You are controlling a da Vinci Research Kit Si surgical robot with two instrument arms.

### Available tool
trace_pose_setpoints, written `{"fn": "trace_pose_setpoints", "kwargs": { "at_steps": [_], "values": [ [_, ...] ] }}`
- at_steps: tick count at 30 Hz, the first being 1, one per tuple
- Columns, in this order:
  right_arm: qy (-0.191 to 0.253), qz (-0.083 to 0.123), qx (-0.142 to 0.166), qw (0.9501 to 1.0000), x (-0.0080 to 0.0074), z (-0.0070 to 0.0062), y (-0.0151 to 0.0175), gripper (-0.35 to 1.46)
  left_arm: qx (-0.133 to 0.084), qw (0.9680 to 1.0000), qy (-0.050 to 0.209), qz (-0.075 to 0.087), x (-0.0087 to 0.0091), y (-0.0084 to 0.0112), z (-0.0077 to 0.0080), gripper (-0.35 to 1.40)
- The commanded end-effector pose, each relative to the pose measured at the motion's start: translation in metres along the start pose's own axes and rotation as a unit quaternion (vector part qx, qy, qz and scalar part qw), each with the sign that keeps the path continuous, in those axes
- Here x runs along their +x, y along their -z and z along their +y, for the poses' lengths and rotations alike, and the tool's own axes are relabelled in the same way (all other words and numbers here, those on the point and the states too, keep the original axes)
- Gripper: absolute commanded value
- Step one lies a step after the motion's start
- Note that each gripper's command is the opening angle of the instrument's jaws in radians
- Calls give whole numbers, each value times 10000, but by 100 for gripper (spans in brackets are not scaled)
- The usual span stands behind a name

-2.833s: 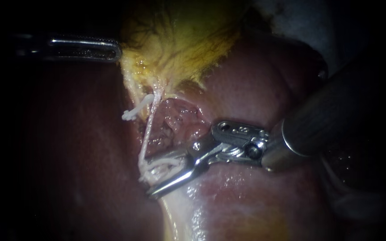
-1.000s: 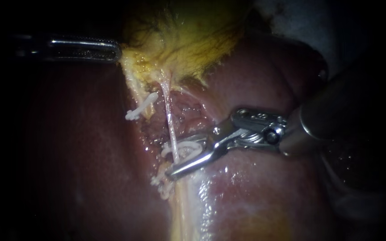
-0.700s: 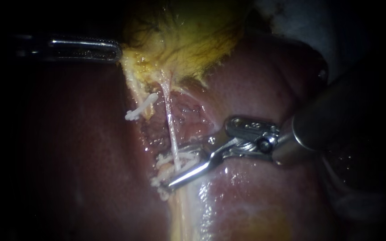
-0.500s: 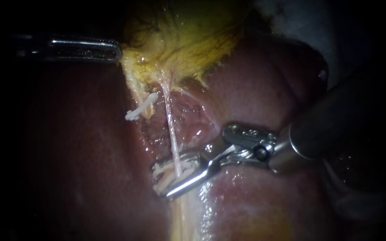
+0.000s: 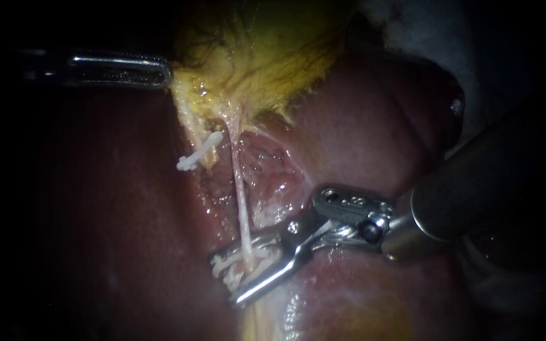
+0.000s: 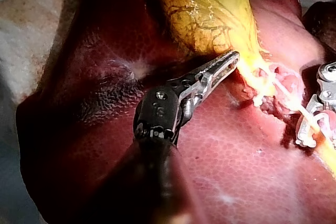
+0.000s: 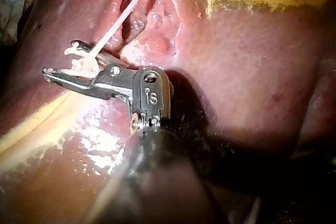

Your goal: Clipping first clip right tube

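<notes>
The liver (image 5: 361, 126) fills the field, dark red and glistening, and up top sits the yellow gallbladder (image 5: 260, 57), veined and frayed along its lower edge. In from the right comes the right instrument (image 5: 225, 281), thick shaft and bright hinge, with its jaws reaching across low over the liver. They stand a narrow gap apart and carry a white clip (image 5: 257, 262) between them, one jaw on each side of it. From the left, the left instrument (image 5: 165, 71) lies level, jaws closed on the gallbladder's edge where the yellow tissue draws out toward it. Now the right tube (image 5: 238, 183): a thin pale strand running down from the gallbladder's neck, taut and straight, passing right into the gap of the right instrument's jaws and through the white clip there. Whether that clip is fully squeezed onto the tube, I cannot tell. Higher up and just to the tube's left, a second clip (image 5: 198, 151) sits aslant on the yellowish strand beside it.
</notes>
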Motion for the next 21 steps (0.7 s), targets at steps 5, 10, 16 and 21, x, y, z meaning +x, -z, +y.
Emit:
{"fn": "trace_pose_setpoints", "kwargs": {
  "at_steps": [5,10,16,21],
  "values": [
    [-26,87,-105,9999,9,-1,5,4,1,10000,1,0,0,0,0,-35],
    [-30,157,-212,9996,10,0,6,-18,1,10000,1,0,0,0,0,-35],
    [-205,86,-356,9991,10,0,7,-35,1,10000,0,0,0,0,0,-35],
    [-201,-67,-365,9991,10,-1,8,-35,1,10000,0,0,0,0,0,-35]
  ]
}}
